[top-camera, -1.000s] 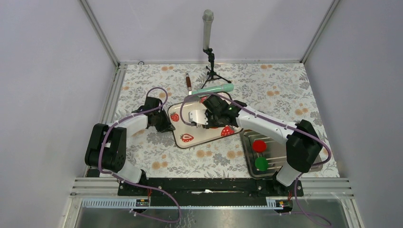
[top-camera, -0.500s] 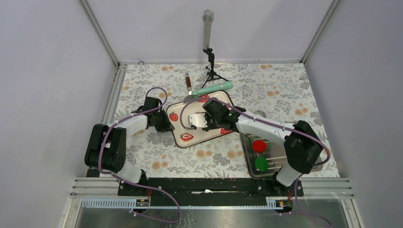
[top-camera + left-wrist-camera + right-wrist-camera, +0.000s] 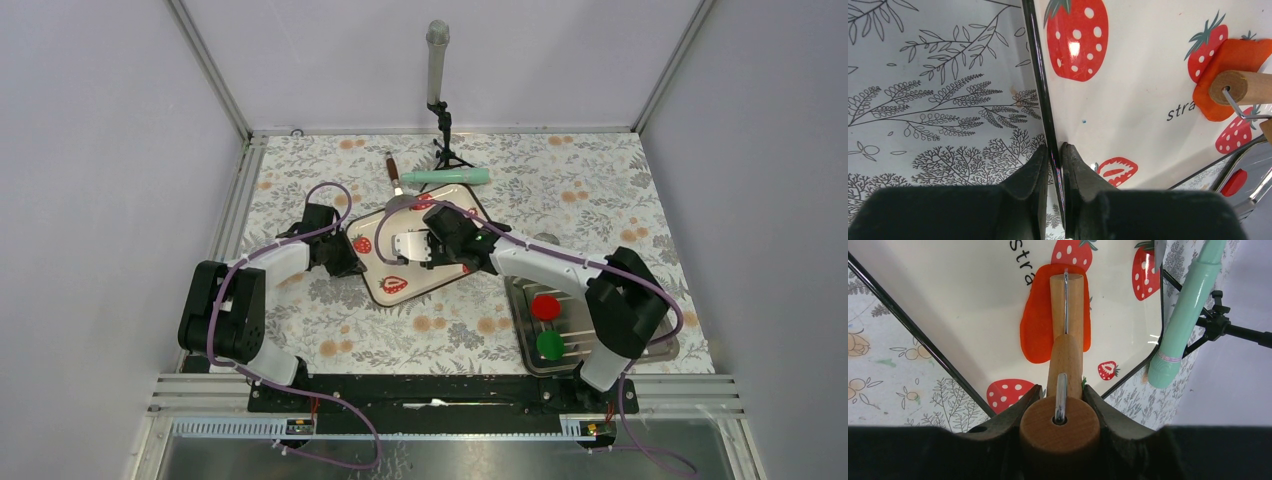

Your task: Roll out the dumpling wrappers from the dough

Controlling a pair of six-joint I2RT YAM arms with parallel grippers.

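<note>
From above and behind the arms, you see the left gripper closed on the left rim of the strawberry-print tray, which lies on the floral cloth. The right gripper sits over the tray's middle, and the dough is hidden beneath it in this view. To the right, a metal tray holds a red disc and a green disc. A mint-green rolling pin lies just beyond the strawberry-print tray's far corner. On the left wrist view, your left gripper stands narrow: its fingers pinch the tray's black rim, one on the cloth side and one on the tray side. The dough, flat and orange-red, lies at the upper right on the tray's white face, with the end of the wooden roller over it. On the right wrist view, your right gripper clasps the round handle of the wooden roller, one finger on each side. The roller's barrel rests along the dough, a flattened oval sheet beside the printed lettering, apart from the tray's rim.
</note>
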